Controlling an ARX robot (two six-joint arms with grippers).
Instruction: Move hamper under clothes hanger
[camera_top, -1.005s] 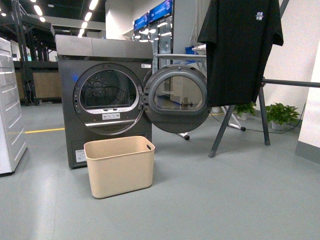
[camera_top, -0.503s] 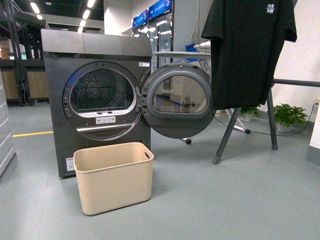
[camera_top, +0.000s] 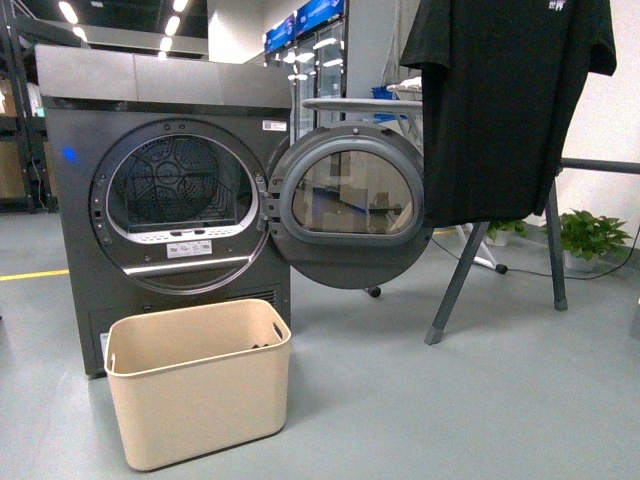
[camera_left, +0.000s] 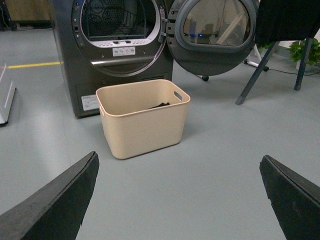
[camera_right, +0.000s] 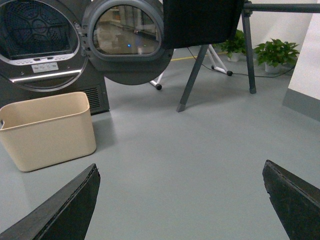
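The beige hamper (camera_top: 198, 385) stands on the floor in front of the dryer, left of centre in the front view. It shows in the left wrist view (camera_left: 143, 117) with something dark inside, and in the right wrist view (camera_right: 47, 129). The clothes hanger (camera_top: 460, 270) stands to the right on splayed dark legs with a black T-shirt (camera_top: 495, 100) hanging on it; its legs show in the right wrist view (camera_right: 192, 77). My left gripper (camera_left: 180, 200) is open above bare floor short of the hamper. My right gripper (camera_right: 181, 202) is open above bare floor. Neither arm shows in the front view.
A dark grey dryer (camera_top: 160, 200) stands behind the hamper with its round door (camera_top: 347, 205) swung open towards the rack. Potted plants (camera_top: 590, 235) and a cable lie by the white wall at the right. Grey floor (camera_top: 450, 400) stretches between hamper and rack.
The front view has closed in on the dryer and hamper: both look larger and sit lower and further left. The hamper has not moved from the dryer's front.
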